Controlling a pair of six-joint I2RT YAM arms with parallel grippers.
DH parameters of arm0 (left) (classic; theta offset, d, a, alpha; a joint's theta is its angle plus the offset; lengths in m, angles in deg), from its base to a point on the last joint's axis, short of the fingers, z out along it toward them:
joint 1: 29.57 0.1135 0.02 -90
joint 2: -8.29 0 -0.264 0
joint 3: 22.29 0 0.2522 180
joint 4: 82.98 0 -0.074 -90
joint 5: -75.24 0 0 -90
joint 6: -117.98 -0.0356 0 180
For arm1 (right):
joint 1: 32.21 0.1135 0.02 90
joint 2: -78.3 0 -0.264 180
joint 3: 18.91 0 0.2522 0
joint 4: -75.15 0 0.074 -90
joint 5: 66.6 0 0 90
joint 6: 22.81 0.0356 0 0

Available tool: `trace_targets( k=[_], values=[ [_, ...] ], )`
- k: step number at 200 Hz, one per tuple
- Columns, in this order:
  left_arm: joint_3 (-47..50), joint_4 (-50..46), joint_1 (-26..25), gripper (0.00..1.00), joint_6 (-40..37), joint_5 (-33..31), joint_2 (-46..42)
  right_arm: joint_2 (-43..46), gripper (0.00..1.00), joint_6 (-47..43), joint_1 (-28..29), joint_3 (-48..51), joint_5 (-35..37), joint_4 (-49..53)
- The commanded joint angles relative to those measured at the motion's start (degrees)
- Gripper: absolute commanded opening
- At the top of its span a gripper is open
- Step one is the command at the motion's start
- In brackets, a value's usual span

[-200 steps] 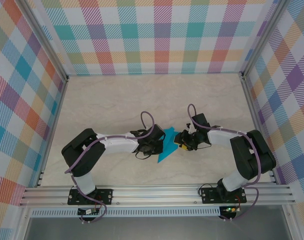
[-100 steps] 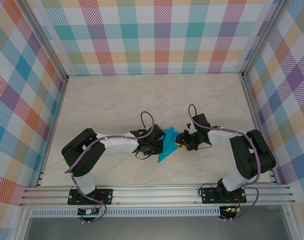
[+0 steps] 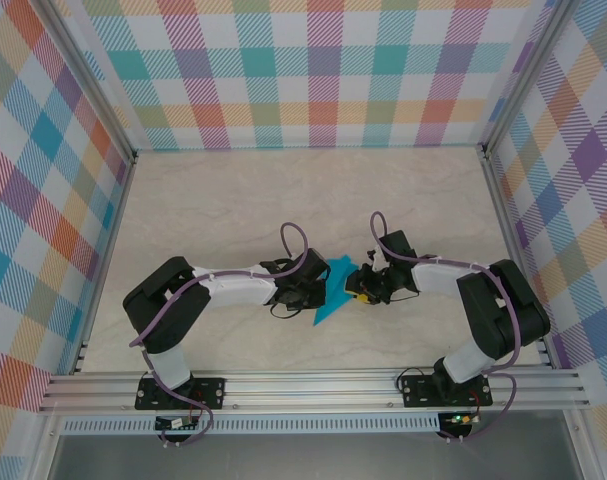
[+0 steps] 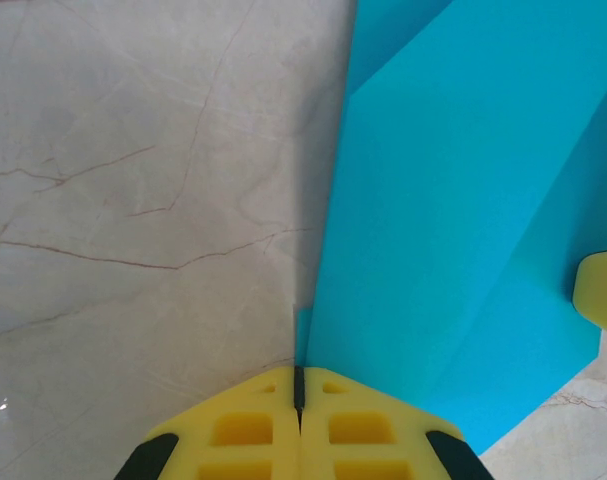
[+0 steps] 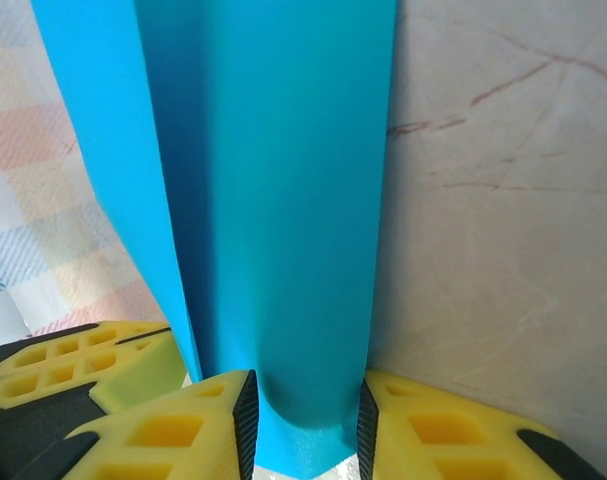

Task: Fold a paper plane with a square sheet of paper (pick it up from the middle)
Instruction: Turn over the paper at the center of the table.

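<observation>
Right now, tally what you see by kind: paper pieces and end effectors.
Teal paper sheet: 1
End effectors: 2, the left end effector and the right end effector
Total: 3

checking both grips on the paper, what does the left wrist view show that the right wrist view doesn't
Left wrist view: the left gripper shut on the paper's lower edge, and a slanted crease running across the sheet.
Right wrist view: the right gripper with a curled fold of the paper filling the gap between its fingers, and the plaid wall behind.
Both: the teal paper and the marble table.
</observation>
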Motion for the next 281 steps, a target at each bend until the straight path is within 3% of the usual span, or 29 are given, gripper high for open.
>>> trace_targets(
  k=[1, 48, 94, 222, 281],
  values=[
    [0.1, -0.9, 0.4, 0.00, 0.8, 1.9, 2.4, -0.1, 0.34, 1.1, 0.3, 0.7, -3.9, -3.6],
    [0.2, -0.5, 0.4, 0.00, 1.3, 1.8, 2.2, 1.4, 0.46, 6.7, 1.1, 1.2, -6.7, -9.9],
    [0.9, 0.8, 0.4, 0.00, 2.1, 2.0, 1.4, 0.4, 0.46, 8.3, 3.1, 0.8, -2.7, -10.9],
    [2.3, 2.8, 0.4, 0.00, 3.1, 2.2, -0.2, -6.2, 0.24, 5.6, 5.7, -3.2, -1.5, -13.5],
    [4.7, 4.5, 0.4, 0.04, 3.8, 1.2, -5.0, -5.4, 0.06, -0.3, 5.7, -7.1, 0.1, -5.3]
  ],
)
